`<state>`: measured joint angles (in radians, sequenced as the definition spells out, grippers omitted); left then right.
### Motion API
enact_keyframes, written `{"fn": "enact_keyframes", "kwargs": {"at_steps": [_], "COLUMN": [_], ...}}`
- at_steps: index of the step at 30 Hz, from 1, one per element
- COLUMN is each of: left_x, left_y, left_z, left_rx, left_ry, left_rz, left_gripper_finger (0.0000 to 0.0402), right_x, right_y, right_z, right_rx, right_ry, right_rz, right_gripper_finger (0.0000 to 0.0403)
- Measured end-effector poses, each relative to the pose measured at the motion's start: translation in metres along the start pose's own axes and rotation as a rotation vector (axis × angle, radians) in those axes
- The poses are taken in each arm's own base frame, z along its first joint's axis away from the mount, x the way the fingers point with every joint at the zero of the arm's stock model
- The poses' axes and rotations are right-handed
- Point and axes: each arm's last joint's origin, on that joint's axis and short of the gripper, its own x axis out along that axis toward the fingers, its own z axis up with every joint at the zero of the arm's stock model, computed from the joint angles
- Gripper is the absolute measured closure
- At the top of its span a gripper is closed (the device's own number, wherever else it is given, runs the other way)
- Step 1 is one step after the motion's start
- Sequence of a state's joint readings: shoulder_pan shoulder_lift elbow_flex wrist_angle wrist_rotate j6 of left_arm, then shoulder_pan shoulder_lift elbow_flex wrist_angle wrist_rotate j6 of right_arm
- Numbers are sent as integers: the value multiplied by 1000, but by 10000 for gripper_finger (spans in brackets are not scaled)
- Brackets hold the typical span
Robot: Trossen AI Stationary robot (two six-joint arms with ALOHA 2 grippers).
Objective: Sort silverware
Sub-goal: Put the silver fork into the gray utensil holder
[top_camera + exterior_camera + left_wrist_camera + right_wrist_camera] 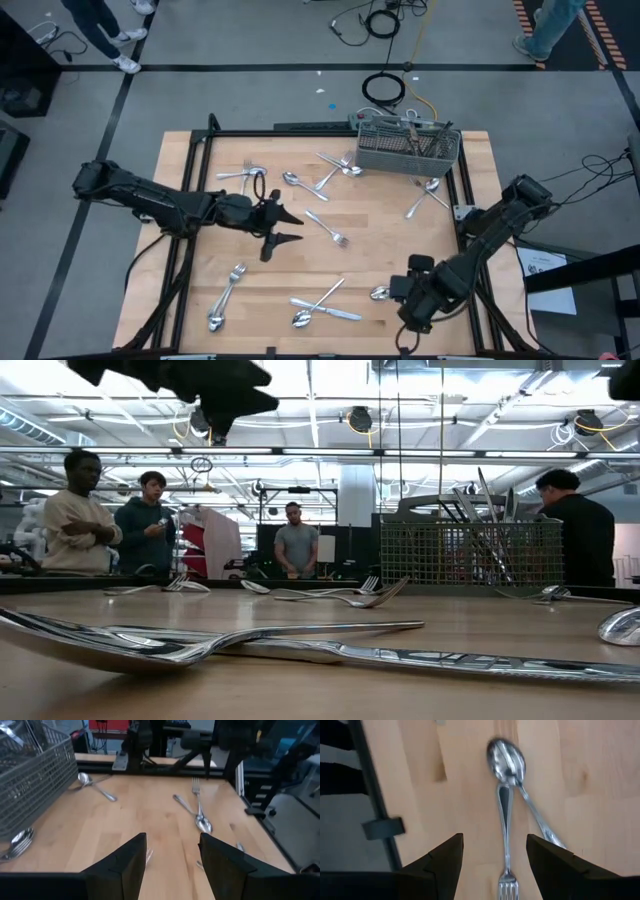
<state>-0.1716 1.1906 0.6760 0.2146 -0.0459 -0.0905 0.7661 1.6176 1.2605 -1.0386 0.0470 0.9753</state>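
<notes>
Roughly: silverware (327, 229) scattered, two grippers open, one basket (405, 149).

Silverware (328, 229) lies scattered on the table (380, 250); left pincer (288, 228) hovers open mid-table.

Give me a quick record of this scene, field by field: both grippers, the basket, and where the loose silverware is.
left gripper: open, empty, over the table's middle
right gripper: open, empty, near the front right edge
basket: grey wire mesh, at the back right, already holding some pieces
silverware: forks, spoons and knives scattered loose across the wooden table
people: several standing beyond the table, in the low view
</notes>
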Motion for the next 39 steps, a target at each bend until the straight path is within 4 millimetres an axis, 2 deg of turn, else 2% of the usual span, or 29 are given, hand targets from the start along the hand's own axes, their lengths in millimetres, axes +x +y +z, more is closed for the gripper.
{"fn": "enact_keyframes", "kwargs": {"at_steps": [8,17,20,22,31,39], "left_x": [2,2,2,2,2,3], "left_y": [7,8,8,8,8,9], "left_z": [17,18,18,18,17,14], "left_rx": [-12,-30,-63,-71,-64,-11], "left_ry": [-55,-51,-48,-46,-43,-10], "left_rz": [10,9,8,8,15,22], "left_gripper_finger": [210,210,210,210,210,210], "right_x": [39,62,61,58,56,57], "right_y": [-6,-21,-20,-20,-17,-20], "right_z": [-30,-46,-48,-49,-50,-43], "right_rx": [-27,-7,132,287,1171,1285], "right_ry": [78,146,222,259,284,245], "right_rz": [-8,-60,-32,-22,-108,-100], "right_gripper_finger": [214,227,227,227,227,227]}}
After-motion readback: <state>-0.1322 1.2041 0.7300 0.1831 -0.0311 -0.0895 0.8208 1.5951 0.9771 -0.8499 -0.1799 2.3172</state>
